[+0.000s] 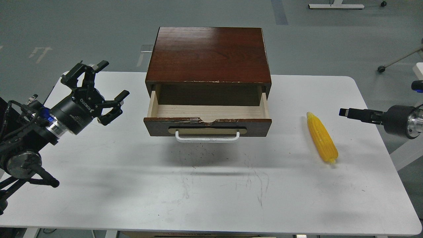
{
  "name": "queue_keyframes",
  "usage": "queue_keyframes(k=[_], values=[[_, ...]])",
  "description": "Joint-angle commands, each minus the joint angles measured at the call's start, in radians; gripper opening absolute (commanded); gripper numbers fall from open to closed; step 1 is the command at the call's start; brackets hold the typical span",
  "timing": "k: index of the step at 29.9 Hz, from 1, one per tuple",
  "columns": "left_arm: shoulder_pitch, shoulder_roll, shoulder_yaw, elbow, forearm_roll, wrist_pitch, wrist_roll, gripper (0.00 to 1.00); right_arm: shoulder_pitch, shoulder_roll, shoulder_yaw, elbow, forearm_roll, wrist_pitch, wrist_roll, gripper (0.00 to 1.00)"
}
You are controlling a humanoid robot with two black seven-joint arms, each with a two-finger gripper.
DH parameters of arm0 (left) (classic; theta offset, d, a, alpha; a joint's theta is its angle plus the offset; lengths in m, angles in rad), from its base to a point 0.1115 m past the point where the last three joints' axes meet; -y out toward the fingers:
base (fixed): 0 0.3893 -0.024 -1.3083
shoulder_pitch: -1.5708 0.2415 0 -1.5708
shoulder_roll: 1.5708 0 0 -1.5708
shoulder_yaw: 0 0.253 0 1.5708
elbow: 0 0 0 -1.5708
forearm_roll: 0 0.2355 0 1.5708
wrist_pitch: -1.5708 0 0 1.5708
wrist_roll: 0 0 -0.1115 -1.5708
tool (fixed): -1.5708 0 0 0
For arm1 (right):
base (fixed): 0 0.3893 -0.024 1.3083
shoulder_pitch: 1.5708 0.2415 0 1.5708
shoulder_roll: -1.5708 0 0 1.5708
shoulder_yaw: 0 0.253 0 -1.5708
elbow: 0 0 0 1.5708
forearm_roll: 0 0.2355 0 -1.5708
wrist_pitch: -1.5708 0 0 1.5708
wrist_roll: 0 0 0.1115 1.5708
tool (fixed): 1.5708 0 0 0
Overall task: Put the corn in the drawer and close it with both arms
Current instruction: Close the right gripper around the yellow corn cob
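The yellow corn (pixel 322 137) lies on the white table (pixel 211 185), right of the cabinet, its tapered tip pointing away from me. The dark wooden cabinet (pixel 208 54) stands at the table's back middle. Its drawer (pixel 207 111) is pulled open, pale inside and empty, with a chipped front edge and a white bar handle (pixel 207 138). My left gripper (pixel 115 78) is open and empty, left of the drawer above the table. My right gripper (pixel 345 112) is right of the corn, apart from it, and seen edge-on, so its fingers cannot be told apart.
The table's right edge runs just past the corn. Grey floor lies behind, with a white stand base (pixel 335 5) at the far back right and a wheeled leg (pixel 381 68) to the right.
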Motion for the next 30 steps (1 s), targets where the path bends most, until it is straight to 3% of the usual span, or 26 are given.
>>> queue_keyframes(k=[1,11,17,20,22,24,25,26,27,30], values=[[0.000,0.000,0.000,-0.002,0.000,0.000,0.000,1.00,0.004,0.067,-0.076,-0.070,-0.008,-0.040,0.000,1.00],[0.002,0.005,0.000,-0.006,0.000,0.000,0.000,1.00,0.001,0.170,-0.127,-0.085,-0.005,-0.078,0.000,0.99],[0.003,0.011,0.000,-0.011,0.000,0.000,0.000,1.00,-0.003,0.179,-0.144,-0.083,-0.005,-0.077,0.000,0.89],[0.003,0.011,0.000,-0.011,0.001,0.000,0.000,1.00,-0.002,0.180,-0.181,-0.085,-0.004,-0.077,0.000,0.69],[0.003,0.011,0.002,-0.011,0.000,0.000,0.000,1.00,-0.002,0.180,-0.190,-0.082,-0.004,-0.078,0.000,0.50],[0.003,0.011,0.002,-0.011,0.000,0.000,0.000,1.00,-0.002,0.179,-0.191,-0.077,-0.002,-0.077,0.000,0.42],[0.003,0.011,0.000,-0.011,0.000,0.000,0.000,1.00,-0.003,0.176,-0.193,-0.077,-0.002,-0.077,0.000,0.32],[0.003,0.011,0.000,-0.011,0.000,0.000,0.000,1.00,-0.003,0.176,-0.193,-0.077,-0.002,-0.077,0.000,0.32],[0.003,0.013,0.002,-0.011,0.000,0.000,0.000,1.00,-0.002,0.174,-0.191,-0.076,-0.002,-0.077,0.000,0.22],[0.003,0.016,0.000,-0.011,0.000,0.000,0.000,1.00,0.012,0.167,-0.190,-0.064,0.003,-0.080,0.000,0.11]])
